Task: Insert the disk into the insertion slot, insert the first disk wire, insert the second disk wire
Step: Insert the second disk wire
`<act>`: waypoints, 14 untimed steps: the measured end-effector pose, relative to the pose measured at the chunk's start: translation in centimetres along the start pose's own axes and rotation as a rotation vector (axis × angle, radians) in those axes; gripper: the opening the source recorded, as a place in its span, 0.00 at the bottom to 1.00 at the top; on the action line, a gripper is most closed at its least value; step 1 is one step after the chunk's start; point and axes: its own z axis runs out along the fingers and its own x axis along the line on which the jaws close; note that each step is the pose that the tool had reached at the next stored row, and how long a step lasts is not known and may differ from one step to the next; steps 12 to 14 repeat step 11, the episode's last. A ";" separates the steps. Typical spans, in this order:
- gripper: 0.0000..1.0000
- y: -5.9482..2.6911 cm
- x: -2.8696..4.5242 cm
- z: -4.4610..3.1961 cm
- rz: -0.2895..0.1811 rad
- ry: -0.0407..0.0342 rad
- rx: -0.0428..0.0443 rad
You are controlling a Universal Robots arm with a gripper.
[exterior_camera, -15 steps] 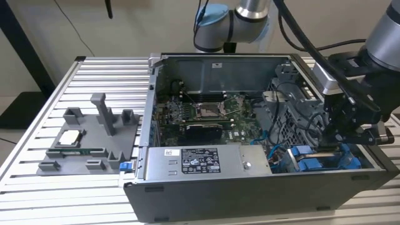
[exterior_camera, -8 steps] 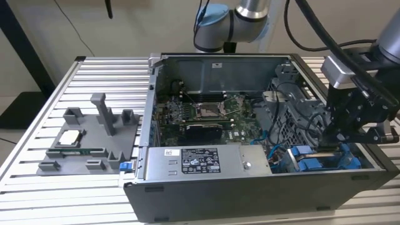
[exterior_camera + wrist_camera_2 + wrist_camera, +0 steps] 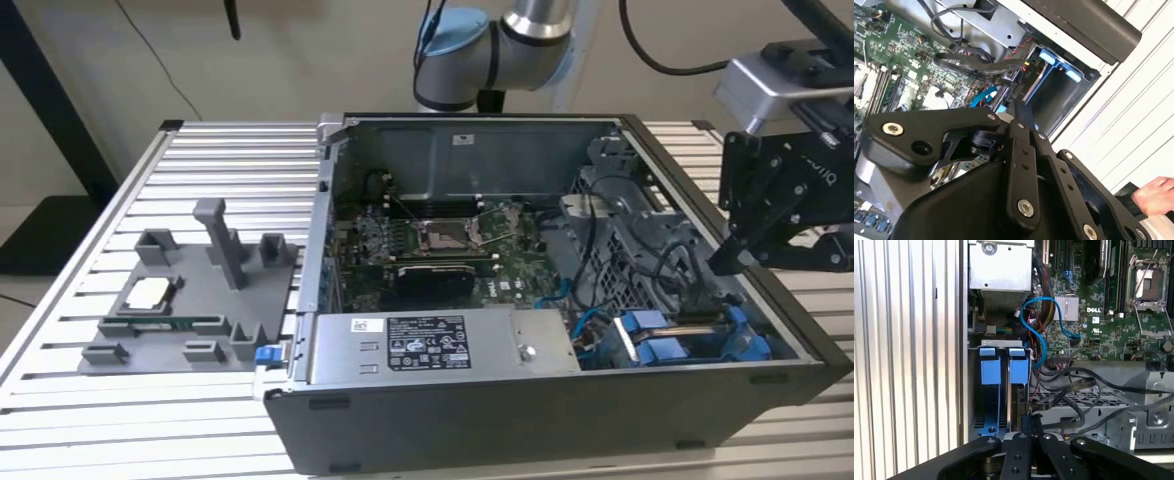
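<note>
- First wrist view: the claw (image 3: 1030, 424) has its tips pressed together, with nothing visible between them. It hangs directly over the near end of the insertion slot (image 3: 979, 405).
- The slot is the dark grey drive cage at the edge of the open computer case. Its two blue tabs (image 3: 990, 371) stand just ahead of the claw tips.
- I cannot tell whether the disk already sits inside the cage, because the interior is dark. A blue strip runs along the cage floor.
- Black cables (image 3: 1074, 386) are draped over the perforated metal just beside the claw. A blue cable (image 3: 1040, 335) loops further ahead, towards the motherboard (image 3: 1104, 325).
- Handling, as a judgement: a hard drive in a plastic carrier should be stiff, fairly heavy for its size and sensitive to knocks. The carrier's long edges look safer to grip than the labelled face.
- The cables look soft and springy, so the rigid plug end would be the better place to hold them.
- Writing: the power supply (image 3: 427, 345) carries a white printed sticker, and the motherboard bears white lettering.
- In the second wrist view a person's hand (image 3: 1154, 196) rests on the slatted table behind the claw.
</note>
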 end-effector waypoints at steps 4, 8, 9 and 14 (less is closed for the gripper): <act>0.11 0.00 -0.01 -0.11 0.000 -0.0003 -0.0002; 0.11 0.00 -0.01 -0.13 0.000 0.0002 -0.0002; 0.11 0.00 -0.01 -0.13 0.000 0.0002 -0.0002; 0.11 0.00 -0.01 -0.13 0.000 0.0002 -0.0002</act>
